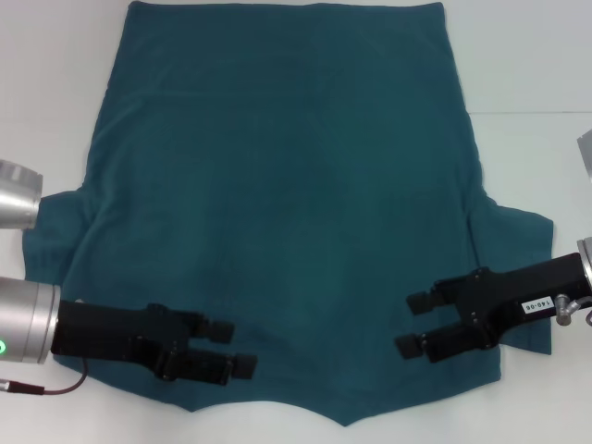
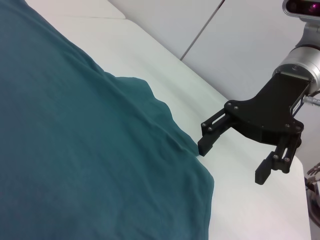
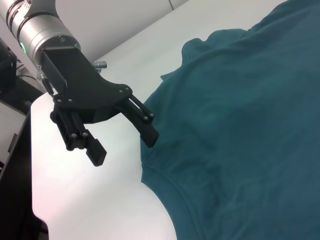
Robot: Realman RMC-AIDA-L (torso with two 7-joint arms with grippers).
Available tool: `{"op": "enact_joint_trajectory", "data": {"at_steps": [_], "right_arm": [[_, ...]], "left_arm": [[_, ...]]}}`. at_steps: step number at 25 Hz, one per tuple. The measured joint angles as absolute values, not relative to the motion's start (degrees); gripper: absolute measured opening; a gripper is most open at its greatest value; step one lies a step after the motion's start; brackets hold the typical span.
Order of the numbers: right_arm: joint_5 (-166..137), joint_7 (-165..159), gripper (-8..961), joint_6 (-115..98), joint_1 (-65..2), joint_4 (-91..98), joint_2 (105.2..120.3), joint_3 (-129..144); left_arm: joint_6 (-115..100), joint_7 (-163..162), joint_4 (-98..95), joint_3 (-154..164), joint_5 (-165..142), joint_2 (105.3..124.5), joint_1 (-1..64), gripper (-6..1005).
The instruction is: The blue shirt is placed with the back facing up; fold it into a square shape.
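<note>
The blue shirt lies flat on the white table, plain side up, with its hem at the far edge and its neckline nearest me. A short sleeve sticks out on each side. My left gripper is open over the near left shoulder area, fingers pointing inward. My right gripper is open over the near right shoulder area, facing the left one. The left wrist view shows the right gripper open by the shirt's edge. The right wrist view shows the left gripper open beside the shirt. Neither holds cloth.
Bare white tabletop surrounds the shirt on the left and right. A seam line crosses the table at the right. The table's near edge and a dark drop show in the right wrist view.
</note>
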State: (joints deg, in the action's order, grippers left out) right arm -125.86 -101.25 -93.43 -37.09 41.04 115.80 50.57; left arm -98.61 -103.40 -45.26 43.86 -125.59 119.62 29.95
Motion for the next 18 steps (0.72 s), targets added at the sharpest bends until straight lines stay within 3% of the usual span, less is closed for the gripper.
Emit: {"op": "enact_joint_trajectory", "data": {"at_steps": [18], "right_arm": [[-125.42, -102.62, 882, -92.45, -37.19, 41.12, 115.85, 49.65]], "left_arm": [[-98.5, -104.01, -45.43, 42.5, -125.6, 119.63, 29.79, 808]]}}
